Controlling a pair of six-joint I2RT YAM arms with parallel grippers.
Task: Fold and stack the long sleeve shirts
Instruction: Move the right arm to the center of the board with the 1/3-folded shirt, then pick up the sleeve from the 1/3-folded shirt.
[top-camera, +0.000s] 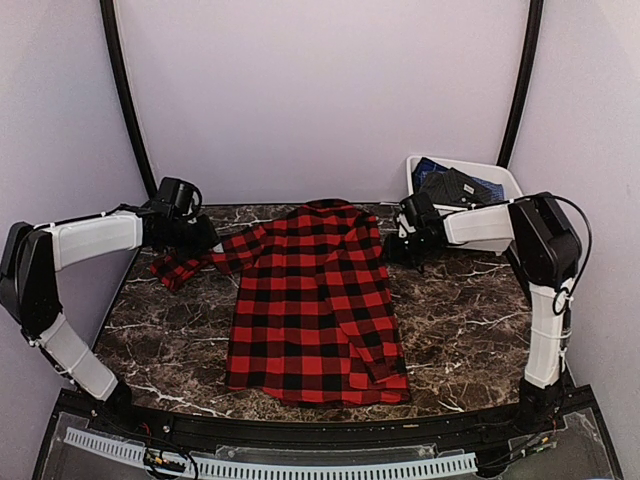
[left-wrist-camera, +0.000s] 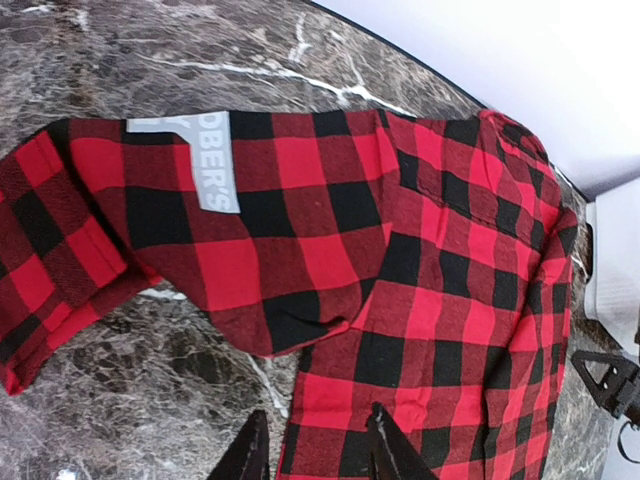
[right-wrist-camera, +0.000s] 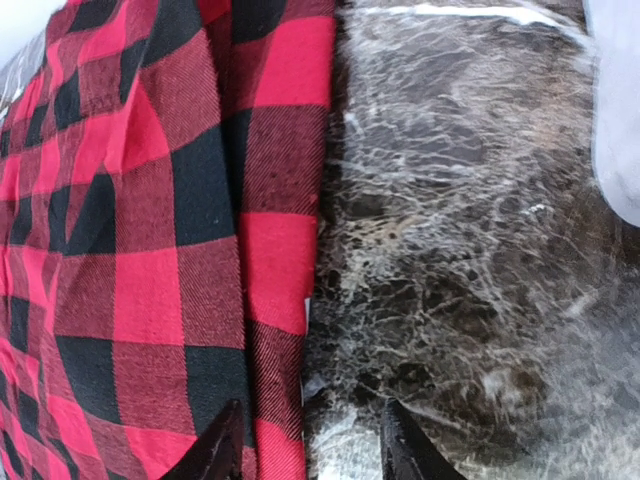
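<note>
From the top camera, the flannel shirt (top-camera: 315, 300) lay flat across the middle of the dark marbled surface (top-camera: 470, 320). Its hem sat close to the near edge and its collar end close to the back wall. One sleeve (top-camera: 185, 265) trailed out to the left, bunched near the left edge. Bare room lay on both sides of the shirt, wider on the right. The left hand (top-camera: 200, 238) hovered over the outer part of the sleeve, and the right hand (top-camera: 400, 245) stood just beside the shirt's right edge. In the far right corner sat a white tub (top-camera: 500, 180) holding a dark garment (top-camera: 455, 185) and some blue cloth. The tub stood apart from the shirt.

From the left wrist, the left hand (left-wrist-camera: 315, 420) had its fingers (left-wrist-camera: 375, 430) partly apart and gripped nothing that we could see. The shirt's (left-wrist-camera: 400, 280) edge lay just beyond the tips. The sleeve folded back to the left, and a grey label (left-wrist-camera: 200, 160) showed on it. Bare surface (left-wrist-camera: 150, 50) ran above and below the sleeve.

From the right wrist, the right hand (right-wrist-camera: 312, 415) was likewise parted and held no cloth. The shirt's (right-wrist-camera: 150, 250) straight side edge ran down between its fingers (right-wrist-camera: 400, 445). Bare surface (right-wrist-camera: 450, 250) filled everything to the right of that edge, up to a pale blurred shape that we could not identify.
</note>
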